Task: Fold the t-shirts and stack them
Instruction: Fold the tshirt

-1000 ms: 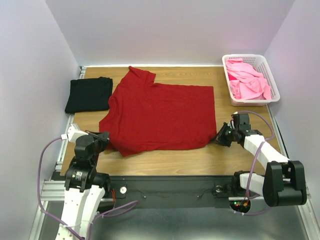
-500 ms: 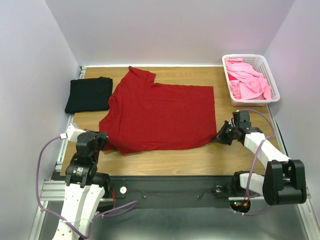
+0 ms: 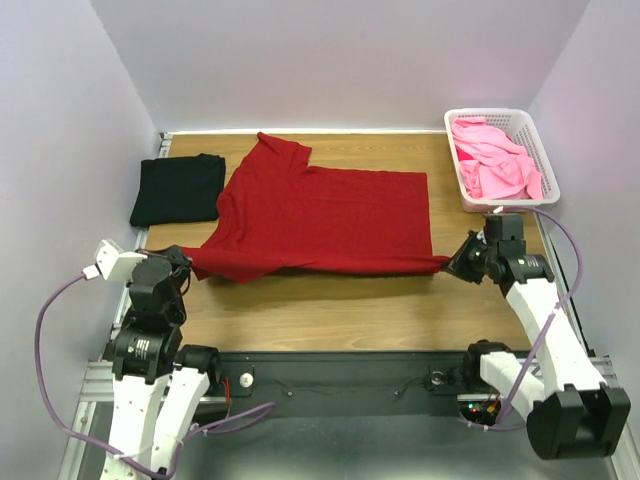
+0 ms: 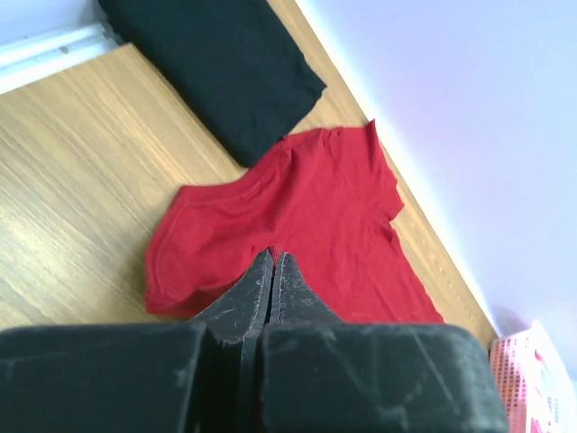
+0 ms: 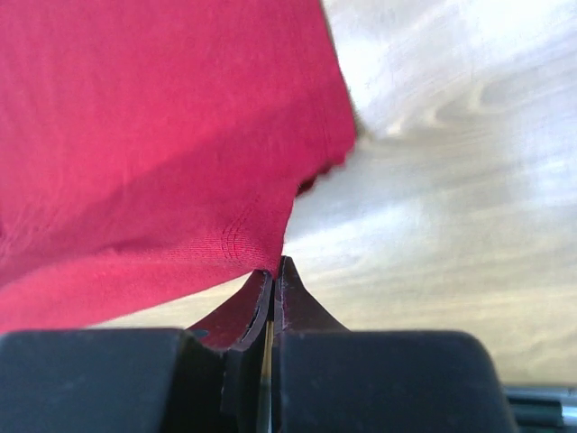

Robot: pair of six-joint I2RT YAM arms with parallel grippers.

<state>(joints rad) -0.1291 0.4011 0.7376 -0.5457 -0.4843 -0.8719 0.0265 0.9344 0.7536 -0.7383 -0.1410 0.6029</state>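
A dark red t-shirt [image 3: 320, 215] lies spread on the table, its near edge lifted and stretched taut between my two grippers. My left gripper [image 3: 186, 266] is shut on the shirt's near left corner; in the left wrist view its fingertips [image 4: 273, 260] pinch the red cloth [image 4: 306, 207]. My right gripper [image 3: 452, 265] is shut on the near right hem corner; in the right wrist view the red cloth [image 5: 162, 135] runs into the closed tips [image 5: 278, 263]. A folded black t-shirt [image 3: 178, 188] lies at the far left, also in the left wrist view [image 4: 216, 63]. Bright pink t-shirts [image 3: 492, 160] fill the basket.
The white lattice basket [image 3: 540, 150] stands at the far right corner. Bare wood table [image 3: 330, 310] shows between the shirt and the near edge. White walls close in on the left, back and right.
Both grippers have lifted and pulled apart, raising the red shirt's near edge and stretching it straight. The left arm moved left and up, the right arm right and up.
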